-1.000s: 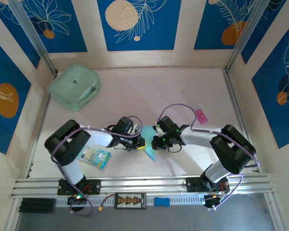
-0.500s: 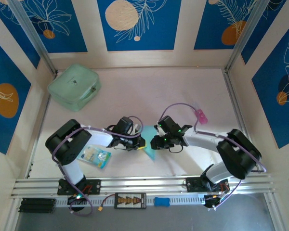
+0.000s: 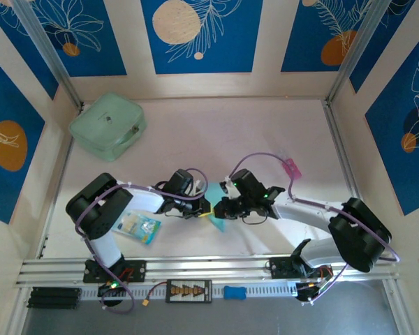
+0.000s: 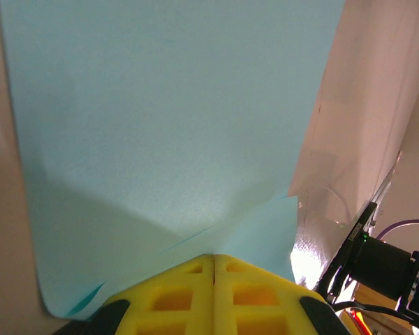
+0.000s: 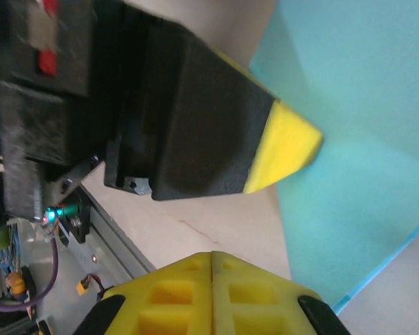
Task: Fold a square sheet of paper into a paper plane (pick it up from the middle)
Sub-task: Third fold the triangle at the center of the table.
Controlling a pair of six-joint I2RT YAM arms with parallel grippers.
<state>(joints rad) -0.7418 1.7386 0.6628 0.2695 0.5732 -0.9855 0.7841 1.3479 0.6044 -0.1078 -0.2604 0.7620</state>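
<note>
A pale table ringed by blue patterned panels is recorded. The square sheet of paper lies toward the table's 6 o'clock edge, creased, between both grippers. The left gripper, at the sheet's 9 o'clock, is clamped on its edge. The right gripper, at 3 o'clock, has its pads pressed together; paper between them cannot be confirmed. A mint-green pouch is noted at 10 o'clock and a printed packet at 8 o'clock.

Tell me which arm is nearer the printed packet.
Left. The left arm runs right beside the packet. The right arm lies beyond the paper, on the table's other side.
</note>
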